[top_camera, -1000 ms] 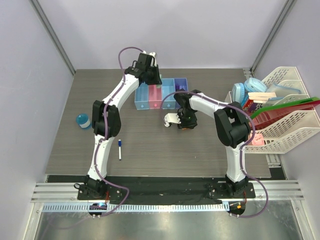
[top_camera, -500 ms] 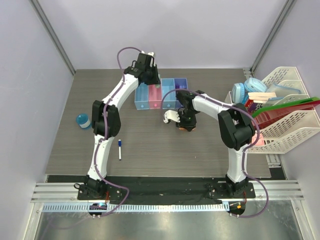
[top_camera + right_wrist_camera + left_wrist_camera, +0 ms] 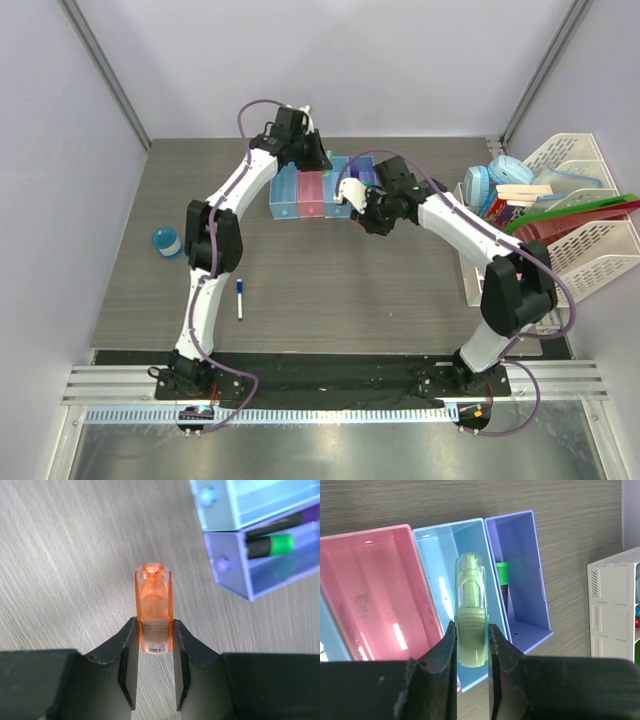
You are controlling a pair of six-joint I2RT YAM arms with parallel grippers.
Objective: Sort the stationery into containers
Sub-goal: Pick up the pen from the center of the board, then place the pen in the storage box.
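The row of bins stands at the table's far middle: blue (image 3: 284,190), pink (image 3: 311,192), light blue (image 3: 335,187) and purple (image 3: 364,168). My left gripper (image 3: 320,160) is over the row. In the left wrist view it (image 3: 471,645) is shut on a small green piece (image 3: 471,615), held above the light blue bin (image 3: 437,550). A green-capped highlighter (image 3: 503,580) lies in the purple bin (image 3: 520,565). My right gripper (image 3: 372,218) hangs just in front of the row. In the right wrist view it (image 3: 154,650) is shut on an orange piece (image 3: 154,610) above the table, near the purple bin (image 3: 270,570).
A blue-capped white marker (image 3: 240,297) lies on the table near the left arm. A round blue disc (image 3: 166,241) sits at the left edge. White mesh racks (image 3: 580,260) with books and folders stand along the right side.
My right gripper has lifted the orange piece off the table and carried it back towards the bins. My left gripper has shifted slightly right over the row.
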